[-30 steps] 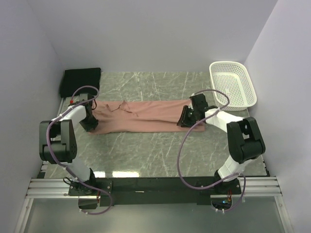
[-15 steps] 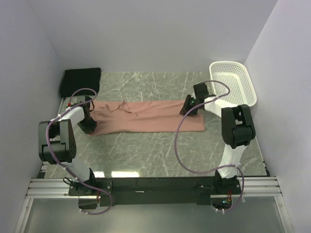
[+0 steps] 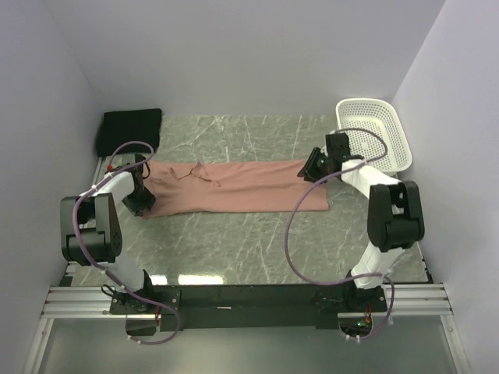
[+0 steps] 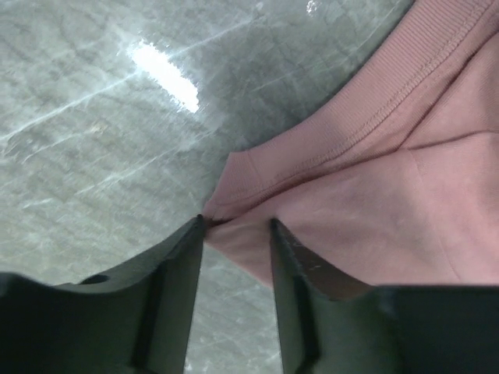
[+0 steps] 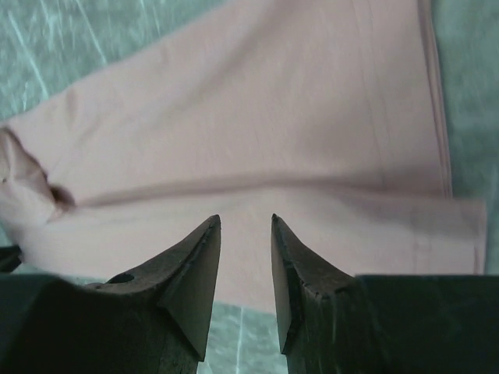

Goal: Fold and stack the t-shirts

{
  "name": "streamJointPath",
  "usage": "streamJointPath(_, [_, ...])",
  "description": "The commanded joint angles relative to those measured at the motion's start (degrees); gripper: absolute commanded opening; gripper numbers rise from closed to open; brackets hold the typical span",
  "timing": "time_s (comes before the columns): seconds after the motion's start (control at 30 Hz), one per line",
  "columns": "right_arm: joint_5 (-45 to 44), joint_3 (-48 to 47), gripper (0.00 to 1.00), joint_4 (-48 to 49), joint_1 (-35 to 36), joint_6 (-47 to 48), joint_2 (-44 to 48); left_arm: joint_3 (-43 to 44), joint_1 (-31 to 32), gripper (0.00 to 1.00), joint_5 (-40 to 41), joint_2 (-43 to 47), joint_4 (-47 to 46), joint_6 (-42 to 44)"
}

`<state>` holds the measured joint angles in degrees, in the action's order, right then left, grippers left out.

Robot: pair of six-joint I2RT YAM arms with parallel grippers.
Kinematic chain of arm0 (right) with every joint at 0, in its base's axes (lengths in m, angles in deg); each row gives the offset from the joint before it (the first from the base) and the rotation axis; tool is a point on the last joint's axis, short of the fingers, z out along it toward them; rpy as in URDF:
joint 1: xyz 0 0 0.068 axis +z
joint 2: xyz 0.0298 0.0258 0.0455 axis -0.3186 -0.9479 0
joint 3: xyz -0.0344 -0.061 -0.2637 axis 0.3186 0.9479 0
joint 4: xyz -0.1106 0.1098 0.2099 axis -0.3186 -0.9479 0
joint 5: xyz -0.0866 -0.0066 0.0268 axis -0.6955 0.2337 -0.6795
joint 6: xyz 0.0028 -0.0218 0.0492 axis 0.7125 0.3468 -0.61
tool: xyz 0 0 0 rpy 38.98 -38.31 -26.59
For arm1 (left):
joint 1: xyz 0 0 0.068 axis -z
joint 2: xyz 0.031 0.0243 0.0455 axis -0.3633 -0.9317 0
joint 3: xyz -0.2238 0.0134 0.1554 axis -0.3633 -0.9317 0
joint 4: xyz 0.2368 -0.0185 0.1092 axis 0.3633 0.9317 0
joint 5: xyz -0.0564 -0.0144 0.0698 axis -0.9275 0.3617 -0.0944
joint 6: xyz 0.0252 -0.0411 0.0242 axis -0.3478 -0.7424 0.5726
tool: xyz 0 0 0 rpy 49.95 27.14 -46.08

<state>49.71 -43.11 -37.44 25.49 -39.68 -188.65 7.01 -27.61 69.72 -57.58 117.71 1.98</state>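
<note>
The salmon-pink t-shirt (image 3: 234, 187) lies folded into a long flat strip across the middle of the table. A black folded t-shirt (image 3: 129, 128) rests in the back left corner. My left gripper (image 3: 143, 201) is low at the strip's left end. In the left wrist view it (image 4: 235, 224) is open, with a corner of the pink fabric (image 4: 374, 179) lying between its fingertips. My right gripper (image 3: 309, 169) hovers at the strip's far right corner. In the right wrist view it (image 5: 245, 220) is open over the pink cloth (image 5: 257, 117), with nothing between the fingers.
A white mesh basket (image 3: 366, 102) stands at the back right, just beyond my right arm. Walls close in the table on the left, back and right. Bare marble table (image 3: 234, 245) lies between the shirt and the arm bases.
My right gripper has moved from the shirt's near right edge back and right toward the basket, leaving that end flat. My left gripper's jaws have widened in place.
</note>
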Motion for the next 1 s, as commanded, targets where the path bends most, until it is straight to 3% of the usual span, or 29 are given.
streamJointPath(0.0, [2.51,7.58,0.40,2.59,-1.99,-0.58,8.15,0.15,-0.46,0.47,0.29,4.34,1.42,-1.11])
streamJointPath(0.1, [3.56,13.21,0.42,3.29,-3.57,-0.49,12.29,0.24,-0.55,0.55,-0.85,8.12,2.12,-2.78])
streamJointPath(0.23, [6.99,18.33,0.42,6.45,-6.56,-1.98,13.97,-0.64,-0.46,0.60,-4.27,12.26,-0.06,-4.80])
streamJointPath(0.43, [10.24,21.68,0.42,9.88,-11.22,-4.18,11.17,-1.34,-0.46,0.47,-9.37,8.23,-2.70,-6.74])
streamJointPath(0.67, [6.39,23.17,0.40,4.62,-14.56,-4.62,8.17,-2.57,-2.12,0.31,-6.22,0.49,-2.45,-5.60])
streamJointPath(0.97, [-0.29,24.49,0.39,-2.85,-18.52,-2.86,11.60,-3.81,-8.46,0.30,-6.30,-2.07,-0.42,-2.87])
